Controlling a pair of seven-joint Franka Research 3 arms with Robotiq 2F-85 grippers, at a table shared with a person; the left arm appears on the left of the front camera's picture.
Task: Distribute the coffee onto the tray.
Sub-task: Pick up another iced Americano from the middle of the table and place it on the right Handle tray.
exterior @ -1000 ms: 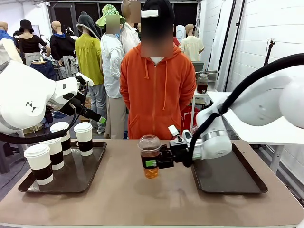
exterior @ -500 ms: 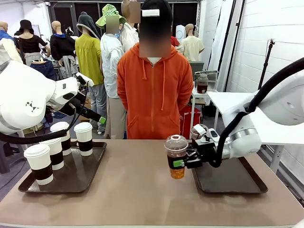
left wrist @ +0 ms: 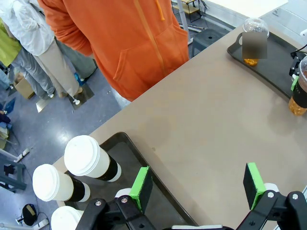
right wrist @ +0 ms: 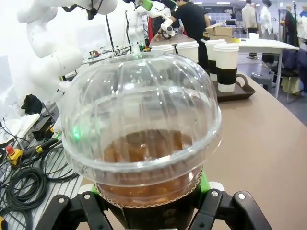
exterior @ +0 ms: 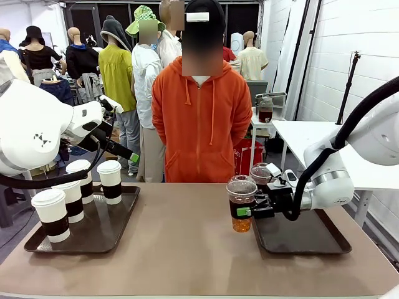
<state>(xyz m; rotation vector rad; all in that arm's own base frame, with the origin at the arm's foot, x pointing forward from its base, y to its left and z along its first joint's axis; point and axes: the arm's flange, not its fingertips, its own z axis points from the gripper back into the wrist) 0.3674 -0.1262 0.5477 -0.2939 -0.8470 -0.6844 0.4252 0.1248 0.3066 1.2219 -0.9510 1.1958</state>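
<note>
Moved: right hand [exterior: 249, 210] has carried its clear dome-lidded cup [exterior: 241, 204] rightward, from mid-desk to just beside the left edge of the right tray [exterior: 324, 240].
Left tray [exterior: 106, 227]: dark, on the left side of the desk [exterior: 181, 249]; four white paper cups [exterior: 51, 215] with dark bands and white lids stand on it, two nearer, two farther.
Left hand [left wrist: 196, 184]: released, green pads spread apart with nothing between them, hanging above the desk by the left tray's right edge.
Person [exterior: 201, 118]: orange hoodie, standing at the far side of the desk.
Held cup: amber-brown drink, upright, lifted off the desk, clenched between the right hand's pads around its dark sleeve.
Second dome-lidded cup [left wrist: 254, 43]: standing on the far end of the right tray, just behind the held one.
</note>
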